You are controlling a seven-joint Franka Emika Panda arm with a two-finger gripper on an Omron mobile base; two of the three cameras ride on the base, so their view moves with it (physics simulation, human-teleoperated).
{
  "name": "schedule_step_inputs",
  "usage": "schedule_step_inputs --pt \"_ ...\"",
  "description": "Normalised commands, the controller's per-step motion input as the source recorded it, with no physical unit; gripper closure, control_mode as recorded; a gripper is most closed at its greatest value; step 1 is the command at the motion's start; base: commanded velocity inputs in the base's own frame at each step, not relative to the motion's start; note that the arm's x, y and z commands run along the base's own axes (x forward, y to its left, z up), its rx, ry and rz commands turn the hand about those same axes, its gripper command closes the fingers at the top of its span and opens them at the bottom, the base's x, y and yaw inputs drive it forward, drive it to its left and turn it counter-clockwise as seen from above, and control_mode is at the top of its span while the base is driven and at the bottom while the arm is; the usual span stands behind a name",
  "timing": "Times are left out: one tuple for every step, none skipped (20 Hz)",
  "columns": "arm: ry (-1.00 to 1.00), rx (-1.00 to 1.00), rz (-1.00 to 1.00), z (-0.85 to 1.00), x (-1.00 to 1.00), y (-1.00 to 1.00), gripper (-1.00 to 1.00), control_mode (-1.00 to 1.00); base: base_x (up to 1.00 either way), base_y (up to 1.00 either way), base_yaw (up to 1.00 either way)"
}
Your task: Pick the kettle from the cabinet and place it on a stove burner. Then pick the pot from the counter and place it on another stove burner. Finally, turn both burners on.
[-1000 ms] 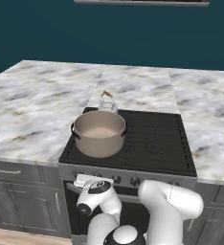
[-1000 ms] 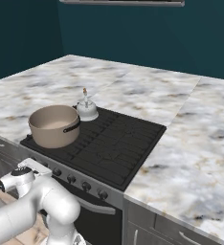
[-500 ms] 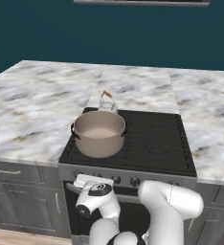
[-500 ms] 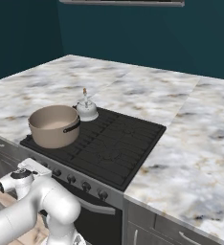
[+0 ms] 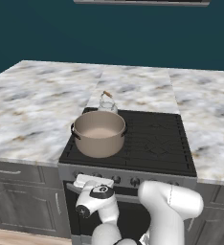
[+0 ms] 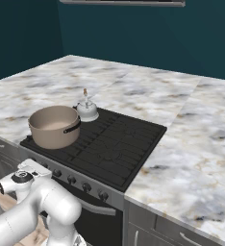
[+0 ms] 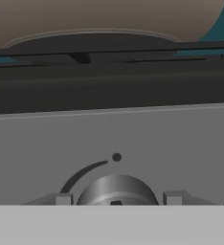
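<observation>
The tan pot (image 5: 99, 134) stands on the front left burner of the black cooktop (image 5: 152, 139). The small silvery kettle (image 5: 107, 102) sits on the back left burner just behind it. Both show again in the right base view, the pot (image 6: 54, 126) in front of the kettle (image 6: 87, 110). My gripper (image 5: 86, 182) is pressed up to the left end of the stove's grey knob panel. In the hand view the gripper (image 7: 117, 198) is open and straddles a dark round knob (image 7: 116, 189), a fingertip (image 7: 61, 198) on each side with a thin gap. The pot's underside (image 7: 109, 19) looms above.
More dark knobs (image 6: 87, 187) run along the panel to the right of my hand. Marble counter (image 5: 32, 110) flanks the stove on both sides (image 6: 201, 144). Grey drawers (image 5: 18, 172) lie below the counter. The right burners (image 5: 157, 139) carry nothing.
The hand has sunk very slightly in front of the knob panel. Pot and kettle have not moved.
</observation>
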Motion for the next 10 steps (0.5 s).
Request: schedule_step_inputs --pt "0.00 -0.04 -0.02 0.00 0.00 0.06 -1.00 -1.00 0.00 0.00 0.00" --pt "0.00 -0.06 -0.02 0.00 0.00 0.09 -1.00 -1.00 0.00 0.00 0.00" --pt "0.00 -0.08 -0.02 0.00 0.00 0.14 -1.00 -1.00 0.00 0.00 0.00" --pt "0.00 -0.09 -0.03 0.00 0.00 0.21 -1.00 -1.00 0.00 0.00 0.00" --pt "0.00 -0.09 -0.03 0.00 0.00 0.18 -1.00 -1.00 0.00 0.00 0.00" --pt "0.00 -0.10 -0.03 0.00 0.00 0.19 -1.00 -1.00 0.00 0.00 0.00" --pt "0.00 -0.10 -0.03 0.00 0.00 0.18 -1.00 -1.00 0.00 0.00 0.00" --pt "0.00 -0.10 -0.03 0.00 0.00 0.22 -1.00 -1.00 0.00 0.00 0.00" --pt "0.00 -0.11 -0.05 0.00 0.00 0.27 -1.00 -1.00 0.00 0.00 0.00" --pt "0.00 -0.11 -0.06 0.00 0.00 0.28 -1.00 -1.00 0.00 0.00 0.00"
